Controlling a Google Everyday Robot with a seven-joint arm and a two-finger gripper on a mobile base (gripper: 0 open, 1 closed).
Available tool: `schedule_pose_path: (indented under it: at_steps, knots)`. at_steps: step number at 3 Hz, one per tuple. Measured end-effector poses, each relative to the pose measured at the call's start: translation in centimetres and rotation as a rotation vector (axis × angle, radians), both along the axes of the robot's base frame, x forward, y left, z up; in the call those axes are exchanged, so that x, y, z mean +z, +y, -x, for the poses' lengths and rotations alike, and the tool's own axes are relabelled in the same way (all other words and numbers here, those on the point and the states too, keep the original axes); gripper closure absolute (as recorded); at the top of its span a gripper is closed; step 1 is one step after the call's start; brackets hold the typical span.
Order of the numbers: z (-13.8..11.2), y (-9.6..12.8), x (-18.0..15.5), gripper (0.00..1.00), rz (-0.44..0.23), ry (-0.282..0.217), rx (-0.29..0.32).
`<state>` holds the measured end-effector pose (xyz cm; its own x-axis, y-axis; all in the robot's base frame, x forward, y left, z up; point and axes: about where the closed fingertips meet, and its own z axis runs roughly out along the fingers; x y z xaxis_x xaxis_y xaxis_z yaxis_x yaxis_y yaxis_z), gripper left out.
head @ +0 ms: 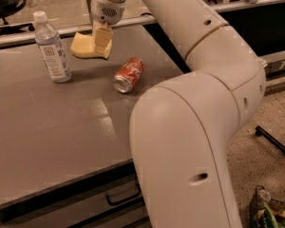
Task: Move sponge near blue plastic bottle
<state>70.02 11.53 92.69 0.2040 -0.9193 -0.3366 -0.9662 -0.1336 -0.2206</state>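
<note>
thick pale yellow wavy-edged sponge (83, 47), gripper (103, 42) opening over it, near blue plastic bottle (51, 49)

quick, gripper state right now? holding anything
gripper: opening over the right end of the pale yellow foam sponge, at the far side of the grey table, right of the clear blue-tinted plastic bottle.

Gripper (102, 37) points down from the outstretched arm (190, 27), opening over the sponge (84, 46).
</note>
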Motion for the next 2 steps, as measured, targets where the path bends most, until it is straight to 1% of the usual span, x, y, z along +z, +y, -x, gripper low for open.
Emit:
schedule_pose_path:
  at_steps: [1,2]
  knots:
    - [-1.13,1.59,-0.85,0.36,-0.017,-0.015,0.007]
    - [-1.40,1.95,-1.19,0.04,-0.022,-0.018,0.007]
